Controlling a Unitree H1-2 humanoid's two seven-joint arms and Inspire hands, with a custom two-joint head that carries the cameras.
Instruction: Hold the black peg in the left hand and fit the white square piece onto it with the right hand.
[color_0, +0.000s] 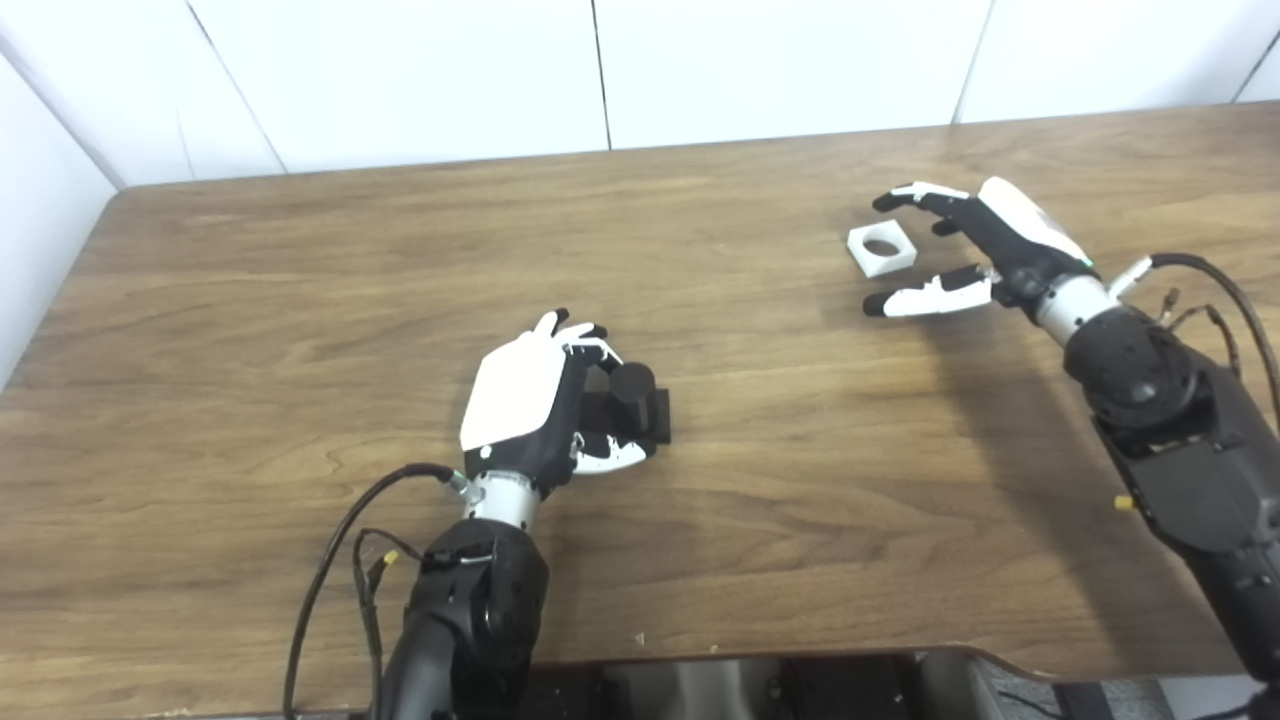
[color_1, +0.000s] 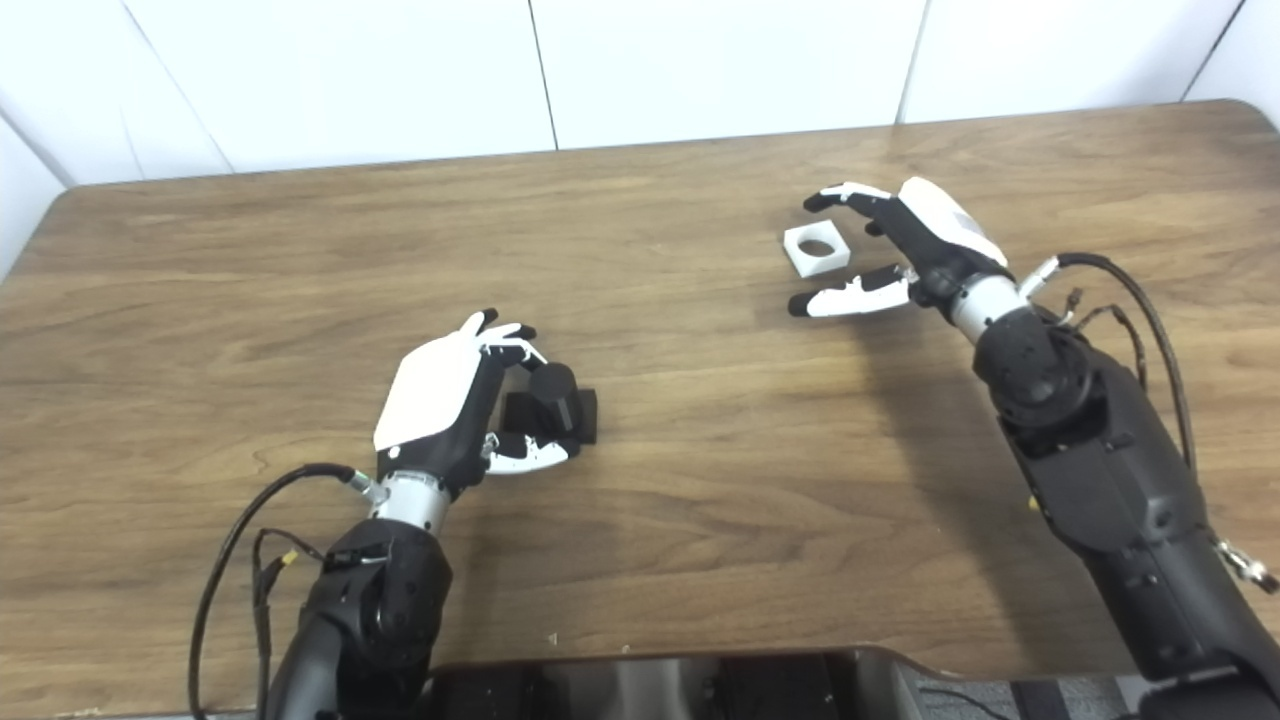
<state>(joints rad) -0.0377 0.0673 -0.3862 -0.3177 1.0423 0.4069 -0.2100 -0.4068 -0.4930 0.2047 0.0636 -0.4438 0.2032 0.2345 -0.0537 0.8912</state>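
Observation:
The black peg (color_0: 634, 385), a short cylinder on a square black base, rests on the wooden table (color_0: 300, 300) near the middle. My left hand (color_0: 530, 400) is curled around it, fingers on the far side and thumb against the near edge of the base. The white square piece (color_0: 881, 248), with a round hole, lies flat on the table at the right. My right hand (color_0: 975, 245) is open just right of it, with its fingers (color_0: 915, 195) beyond the piece and its thumb on the near side. They are apart from it.
White wall panels stand behind the table's far edge. The table's front edge runs along the bottom of the view, with dark robot parts (color_1: 640, 690) below it. Cables hang from both forearms.

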